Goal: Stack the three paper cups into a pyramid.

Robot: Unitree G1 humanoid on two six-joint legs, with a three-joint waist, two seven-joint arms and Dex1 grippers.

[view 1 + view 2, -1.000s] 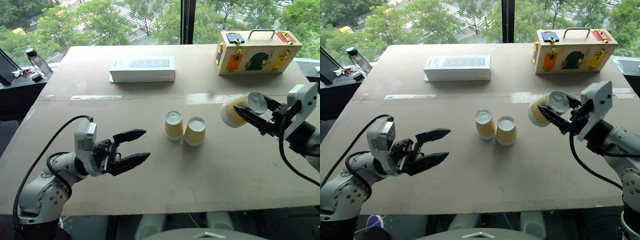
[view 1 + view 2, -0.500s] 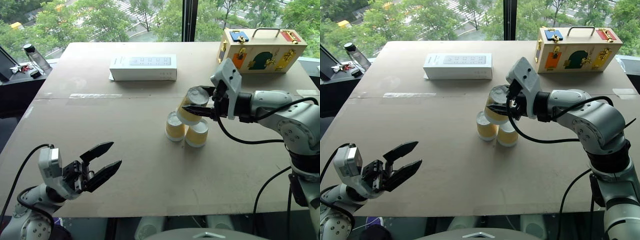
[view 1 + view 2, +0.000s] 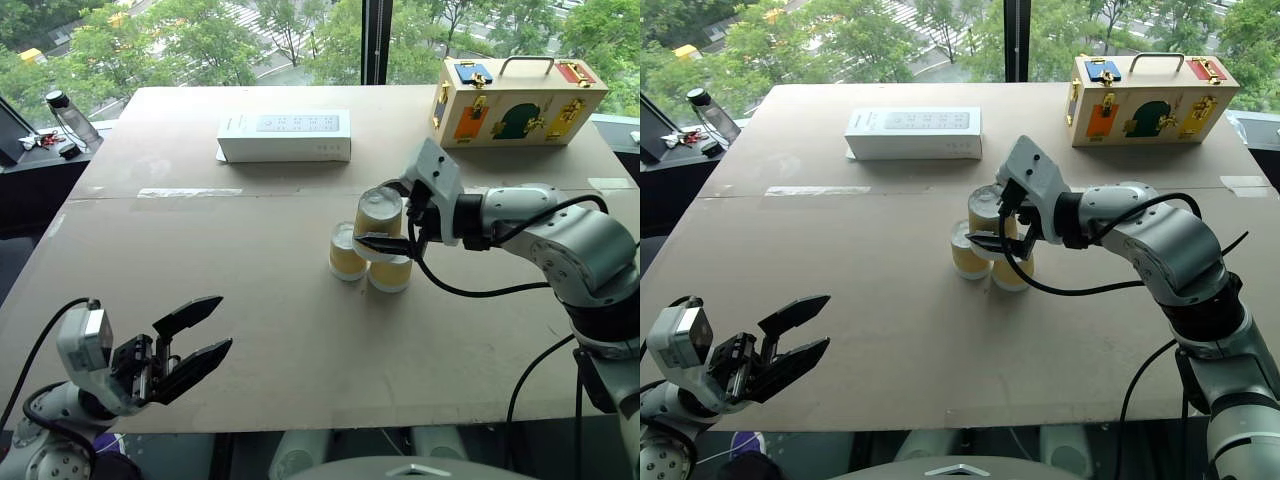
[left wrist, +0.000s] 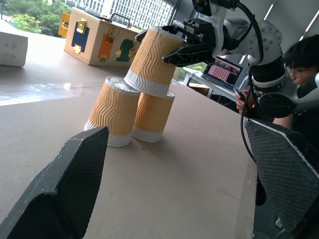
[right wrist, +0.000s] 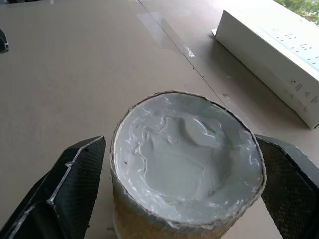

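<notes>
Two paper cups stand upside down, side by side, mid-table. The third paper cup rests on top of them, base up and leaning a little in the left wrist view, so the three form a pyramid. My right gripper is open, with one finger on each side of the top cup; the right wrist view shows the fingers spread wide of its white base. My left gripper hangs open and empty over the table's near left corner, far from the cups.
A long white box lies at the back of the brown table. A wooden latch case stands at the back right. A bottle stands beyond the far left corner. A person sits at a laptop past the table.
My right arm carried the third cup in from the right, set it on the two standing cups and opened its jaws. My left arm drew back toward the near left corner.
</notes>
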